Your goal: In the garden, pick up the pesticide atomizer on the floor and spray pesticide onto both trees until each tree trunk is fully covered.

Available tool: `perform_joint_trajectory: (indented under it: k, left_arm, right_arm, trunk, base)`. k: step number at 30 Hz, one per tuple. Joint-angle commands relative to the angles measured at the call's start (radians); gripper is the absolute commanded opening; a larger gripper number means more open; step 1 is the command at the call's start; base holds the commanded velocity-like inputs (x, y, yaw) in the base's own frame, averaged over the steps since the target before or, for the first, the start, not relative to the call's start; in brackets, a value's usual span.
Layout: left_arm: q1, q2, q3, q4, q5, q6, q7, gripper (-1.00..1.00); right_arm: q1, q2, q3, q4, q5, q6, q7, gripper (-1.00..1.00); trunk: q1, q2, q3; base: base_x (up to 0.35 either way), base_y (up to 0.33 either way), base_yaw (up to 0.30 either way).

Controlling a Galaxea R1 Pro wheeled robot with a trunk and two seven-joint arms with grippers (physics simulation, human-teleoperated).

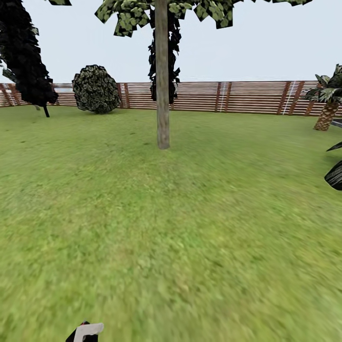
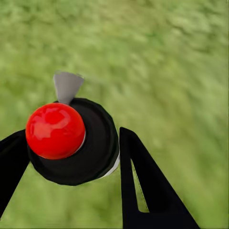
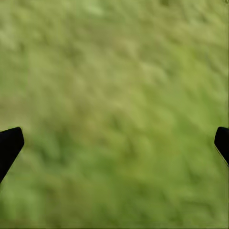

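Currently left tool (image 2: 71, 157) clamps atomizer (image 2: 71, 140) over lawn (image 1: 190, 228); right tool (image 3: 114, 143) spread, empty. Tree trunk (image 1: 162, 80) well ahead well short of fence (image 1: 247, 97). Risk: spraying too early, mist misses bark.

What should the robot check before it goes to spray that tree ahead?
1. Atomizer between the left gripper fingers: ok.
2. Nozzle aimed at the tree trunk: cannot tell.
3. Trunk in sight, straight ahead: ok.
4. Close enough to spray: not ok, lawn lies between.
5. Path over the grass free: ok.
6. Right gripper open and empty: ok.
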Motion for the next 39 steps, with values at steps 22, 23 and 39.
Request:
perform_joint_trajectory:
  k: [22,23,39]
  left_arm:
    - [0.0,-0.002,-0.001,-0.001,0.0,0.0,0.001,-1.0]
    - [0.0,-0.002,-0.001,0.0,0.0,0.0,0.001,-1.0]
    - [0.0,-0.002,-0.001,-0.003,0.0,0.0,0.001,-1.0]
  right_arm:
    - [0.0,0.0,0.0,0.0,0.0,0.0,0.0,1.0]
    - [0.0,0.0,0.0,0.0,0.0,0.0,0.0,1.0]
    - [0.0,0.0,0.0,0.0,0.0,0.0,0.0,1.0]
  trunk:
    - [0.0,0.0,0.0]
    - [0.0,0.0,0.0]
    - [0.0,0.0,0.0]
  base:
    - [0.339,0.0,0.0]
    - [0.339,0.0,0.0]
    - [0.339,0.0,0.0]
